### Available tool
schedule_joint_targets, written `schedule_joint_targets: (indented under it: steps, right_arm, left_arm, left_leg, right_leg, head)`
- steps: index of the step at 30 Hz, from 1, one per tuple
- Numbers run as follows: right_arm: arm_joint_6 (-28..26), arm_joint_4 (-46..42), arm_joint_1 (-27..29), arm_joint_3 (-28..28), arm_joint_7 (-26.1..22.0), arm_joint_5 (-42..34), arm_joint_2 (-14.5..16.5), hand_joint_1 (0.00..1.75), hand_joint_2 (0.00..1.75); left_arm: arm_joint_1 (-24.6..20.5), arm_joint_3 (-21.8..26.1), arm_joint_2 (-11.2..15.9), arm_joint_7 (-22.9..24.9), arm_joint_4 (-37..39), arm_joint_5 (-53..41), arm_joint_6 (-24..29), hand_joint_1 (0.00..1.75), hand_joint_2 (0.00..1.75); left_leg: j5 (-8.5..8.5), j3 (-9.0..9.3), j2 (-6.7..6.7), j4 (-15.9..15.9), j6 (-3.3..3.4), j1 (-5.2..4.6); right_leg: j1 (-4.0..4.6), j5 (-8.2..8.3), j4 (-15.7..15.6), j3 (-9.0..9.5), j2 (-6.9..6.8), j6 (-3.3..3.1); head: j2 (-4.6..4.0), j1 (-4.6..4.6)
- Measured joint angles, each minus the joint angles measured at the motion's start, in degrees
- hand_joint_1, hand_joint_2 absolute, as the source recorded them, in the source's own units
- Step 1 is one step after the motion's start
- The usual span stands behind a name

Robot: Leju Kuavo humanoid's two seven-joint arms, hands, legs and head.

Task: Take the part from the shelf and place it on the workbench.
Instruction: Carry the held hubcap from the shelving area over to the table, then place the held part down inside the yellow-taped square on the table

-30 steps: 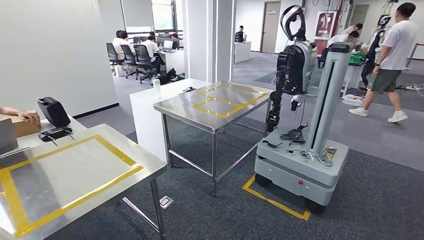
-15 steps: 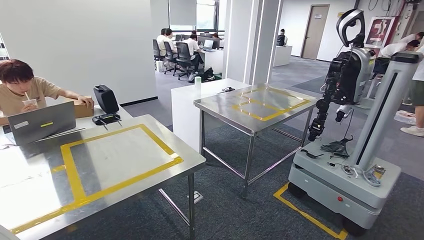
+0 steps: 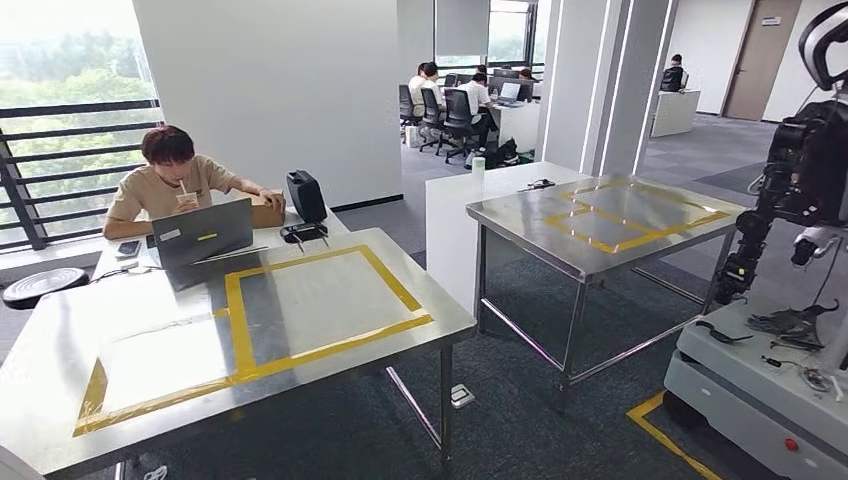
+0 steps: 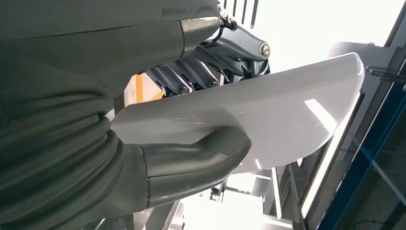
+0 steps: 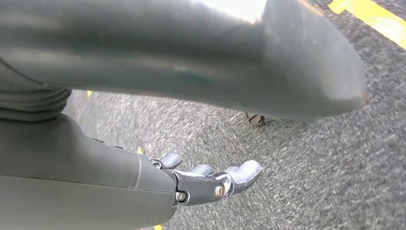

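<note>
Left hand (image 4: 191, 120) grasping the white part (image 4: 268, 110), thumb beneath, fingers above; rigid, smooth, probably light, likely slippery, best held mid-body. Right hand (image 5: 206, 179) released. Bench (image 3: 60, 340) ahead

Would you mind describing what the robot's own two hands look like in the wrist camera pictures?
The left hand has a grey ribbed cover at the wrist, a thick smooth grey thumb, and darker metallic fingers with round silver screws at the joints. The right hand has the same smooth grey shell, and its fingers are silver-grey with rounded tips and small screw heads.
</note>
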Motion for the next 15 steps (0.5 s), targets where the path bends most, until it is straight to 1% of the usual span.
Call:
schedule_joint_targets:
  steps: [1, 2, 3, 4, 5, 6, 8, 9, 10, 11, 12, 13, 14, 15]
  right_arm:
    - [0.0, 0.0, 0.0, 0.0, 0.0, 0.0, 0.0, 0.0, 0.0]
    - [0.0, 0.0, -0.1, -0.1, 0.0, 0.0, 0.0, 0.0, 0.0]
    - [0.0, 0.0, -0.1, -0.1, -0.1, 0.0, 0.0, 0.0, 0.0]
    - [0.0, 0.0, -0.2, -0.1, -0.1, 0.0, 0.0, 0.0, 0.0]
    - [0.0, 0.0, -0.2, -0.1, -0.2, 0.0, 0.0, 0.0, 0.0]
    - [0.0, 0.0, -0.3, -0.1, -0.2, 0.0, 0.0, 0.0, 0.0]
    - [0.0, 0.0, -0.3, -0.1, -0.2, 0.0, 0.0, 0.0, 0.0]
    - [0.0, 0.0, -0.4, -0.1, -0.2, 0.0, 0.0, 0.0, 0.0]
    - [0.0, 0.0, -0.4, -0.1, -0.2, 0.0, 0.0, 0.0, 0.0]
    - [0.0, 0.0, -0.4, -0.2, -0.2, 0.0, 0.0, 0.0, 0.0]
    - [0.0, 0.0, -0.3, -0.2, -0.2, 0.0, 0.0, 0.0, 0.0]
    - [0.0, 0.0, -0.2, -0.2, -0.2, 0.0, 0.0, 0.0, 0.0]
    - [0.0, 0.0, -0.1, -0.2, -0.2, 0.0, 0.0, 0.0, 0.0]
    - [0.0, 0.0, 0.0, -0.2, -0.2, 0.0, 0.0, 0.0, 0.0]
  left_arm:
    - [0.0, 0.0, 0.0, 0.0, 0.1, 0.0, 0.0, 1.75, 1.75]
    - [0.0, 0.0, 0.0, 0.0, 0.1, 0.0, 0.0, 1.75, 1.75]
    - [0.0, 0.0, 0.0, 0.0, 0.1, 0.0, 0.0, 1.75, 1.75]
    - [0.0, 0.0, 0.0, 0.0, 0.1, -0.1, 0.0, 1.75, 1.75]
    - [-0.1, 0.0, 0.0, 0.0, 0.1, -0.2, 0.0, 1.75, 1.75]
    - [-0.1, 0.0, 0.0, 0.0, 0.1, -0.3, 0.0, 1.75, 1.75]
    - [0.0, -0.1, 0.0, 0.0, 0.1, -0.5, 0.0, 1.75, 1.75]
    - [0.1, -0.1, 0.0, 0.0, 0.0, -0.6, 0.0, 1.75, 1.75]
    - [0.1, -0.1, 0.0, 0.0, 0.0, -0.6, 0.0, 1.75, 1.75]
    - [0.1, -0.1, 0.0, -0.1, 0.0, -0.7, 0.0, 1.75, 1.75]
    - [0.1, -0.1, 0.0, -0.1, 0.0, -0.7, 0.0, 1.75, 1.75]
    - [0.1, -0.2, 0.0, -0.1, 0.0, -0.7, 0.0, 1.75, 1.75]
    - [0.1, -0.3, -0.1, -0.1, 0.0, -0.7, 0.0, 1.75, 1.75]
    - [0.2, -0.4, -0.1, 0.0, 0.0, -0.7, 0.0, 1.75, 1.75]
  left_leg:
    - [0.59, 0.92, 0.31, -0.7, -0.16, 0.06]
    - [2.0, 3.05, 0.91, -3.8, -0.25, 0.1]
    - [3.13, 5.51, 2.14, -7.8, -0.23, 0.07]
    - [4.06, 7.71, 3.38, -11.4, 0.06, -0.01]
    - [4.43, 9.06, 4.24, -13.6, 0.5, -0.13]
    - [4.38, 9.47, 4.61, -14.4, 0.99, -0.26]
    - [4.67, 9.14, 3.44, -14.3, 1.89, -0.41]
    - [4.86, 8.99, 2.85, -14.4, 2.22, -0.35]
    - [5.08, 8.84, 2.25, -14.5, 2.57, -0.24]
    - [5.31, 8.78, 1.68, -14.6, 2.91, -0.09]
    - [5.49, 8.53, 1.11, -14.6, 3.13, 0.0]
    - [5.67, 8.29, 0.41, -14.6, 3.28, 0.01]
    - [5.82, 8.07, -0.36, -14.6, 3.31, 0.01]
    - [5.97, 7.9, -1.11, -14.6, 3.25, 0.03]
  right_leg:
    - [-0.03, -0.04, 0.2, -0.22, -0.96, 0.06]
    - [-0.06, -0.13, 0.5, -0.37, -1.78, 0.19]
    - [-0.07, -0.27, 0.8, -0.47, -2.51, 0.41]
    - [0.05, -0.5, 1.2, -0.57, -3.18, 0.74]
    - [0.15, -0.67, 1.5, -0.59, -3.69, 1.1]
    - [0.25, -0.79, 1.7, -0.54, -4.17, 1.44]
    - [0.22, -0.85, 1.7, -0.33, -5.11, 2.06]
    - [0.1, -1.14, 1.9, -0.28, -4.67, 2.44]
    - [-0.04, -1.97, 2.9, -0.59, -3.41, 2.83]
    - [-0.18, -3.46, 4.9, -1.41, -1.64, 3.18]
    - [-0.31, -5.4, 8.0, -2.72, 0.25, 3.41]
    - [-0.37, -7.41, 11.8, -4.43, 1.39, 3.5]
    - [-0.43, -8.75, 15.2, -5.93, 1.84, 3.52]
    - [-0.47, -9.03, 17.0, -6.74, 1.99, 3.5]
  head:
    - [0.0, 0.0]
    - [0.0, 0.0]
    - [0.0, 0.0]
    - [0.0, 0.0]
    - [0.0, 0.02]
    - [0.0, 0.03]
    - [0.0, 0.04]
    - [0.0, 0.04]
    - [0.0, 0.03]
    - [0.0, 0.04]
    - [0.0, 0.05]
    - [0.0, 0.05]
    - [0.0, 0.06]
    - [0.0, 0.05]
